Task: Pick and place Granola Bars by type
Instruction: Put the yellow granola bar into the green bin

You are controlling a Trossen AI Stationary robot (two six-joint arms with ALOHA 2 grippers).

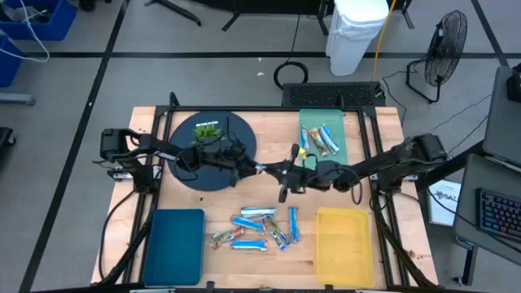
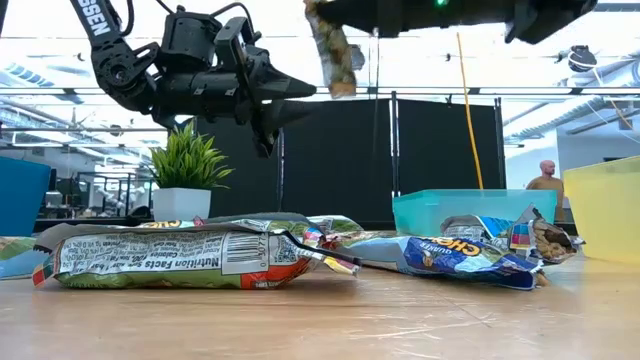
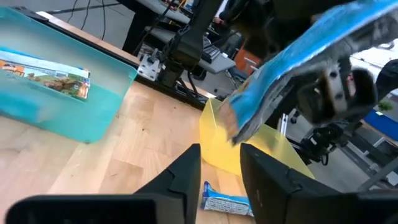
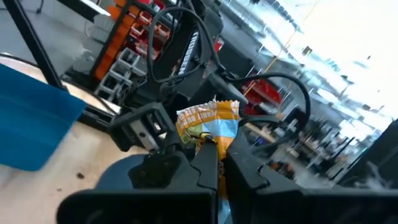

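Note:
Several granola bars (image 1: 260, 228) in blue, white and brownish wrappers lie in a heap on the wood near the table's near edge; the low view shows them close up (image 2: 180, 258). More bars (image 1: 324, 142) lie in the teal tray. My right gripper (image 1: 286, 172) hovers over the table's middle, shut on one blue and yellow bar (image 4: 208, 121). My left gripper (image 1: 254, 168) hangs open just to its left, facing it, and touches nothing; its fingers (image 3: 186, 177) point at the held bar (image 3: 292, 68). My right gripper pinches the bar between its two fingers (image 4: 211, 165), and the bar's crimped yellow end (image 4: 208, 112) sticks out past the fingertips. The bar (image 2: 332, 50) is lifted clear of the table, hanging tilted below the gripper.
A teal tray (image 1: 308, 122) sits at the far right, a dark blue tray (image 1: 173, 244) at the near left and a yellow tray (image 1: 344, 244) at the near right. A dark round plate (image 1: 187, 167) with a small potted plant (image 1: 207, 130) lies under the left arm.

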